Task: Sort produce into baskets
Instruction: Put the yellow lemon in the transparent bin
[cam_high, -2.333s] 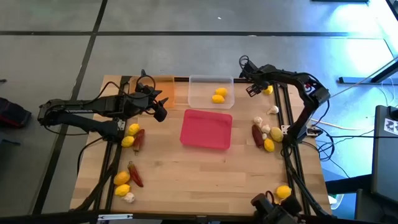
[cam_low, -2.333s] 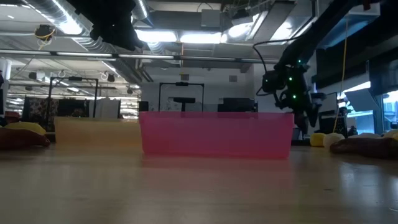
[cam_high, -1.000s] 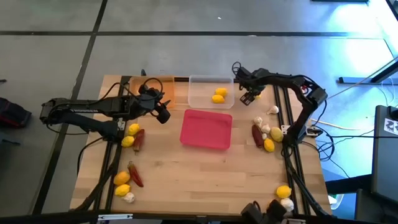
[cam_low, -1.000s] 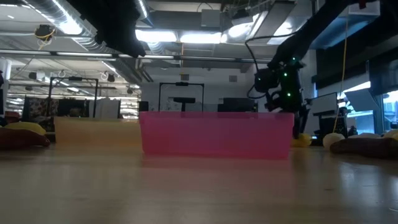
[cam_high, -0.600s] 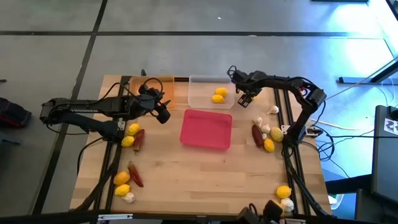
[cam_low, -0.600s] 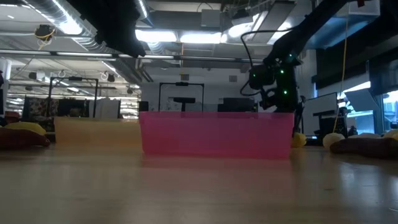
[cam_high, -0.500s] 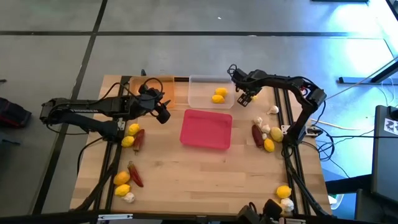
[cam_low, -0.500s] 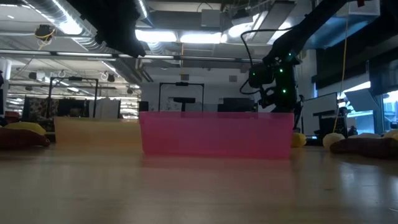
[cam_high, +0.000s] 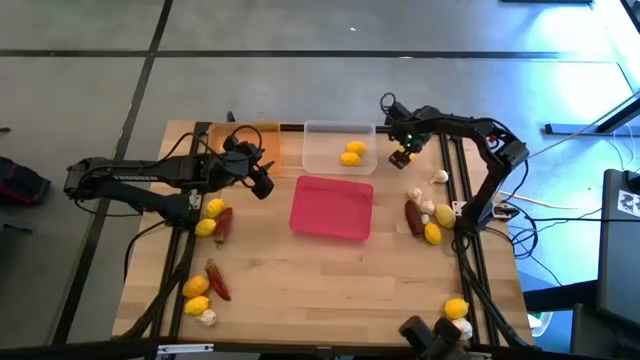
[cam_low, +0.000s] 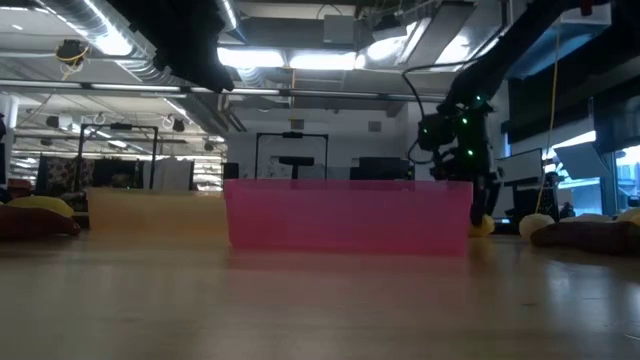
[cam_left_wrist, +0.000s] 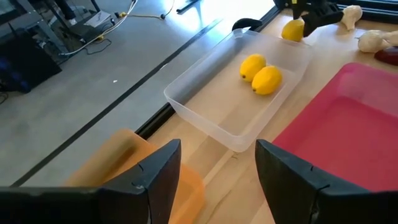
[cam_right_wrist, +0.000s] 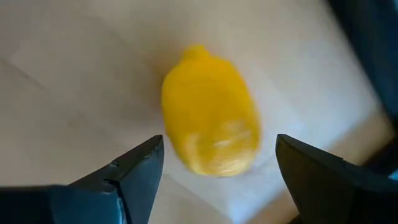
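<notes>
Since a second ago the right gripper (cam_high: 404, 152) pulls back from the clear tray (cam_high: 312, 152) toward the table's right edge, jaws wide, lemon (cam_right_wrist: 210, 128) dropped beside it, so missed.

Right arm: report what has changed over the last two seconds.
The right tool brought a lemon toward the clear tray, backed off slightly and opened. The lemon now shows between its spread fingers over bare wood, outside the tray. The left tool, the tray's two lemons and the pink tray stayed put.
</notes>
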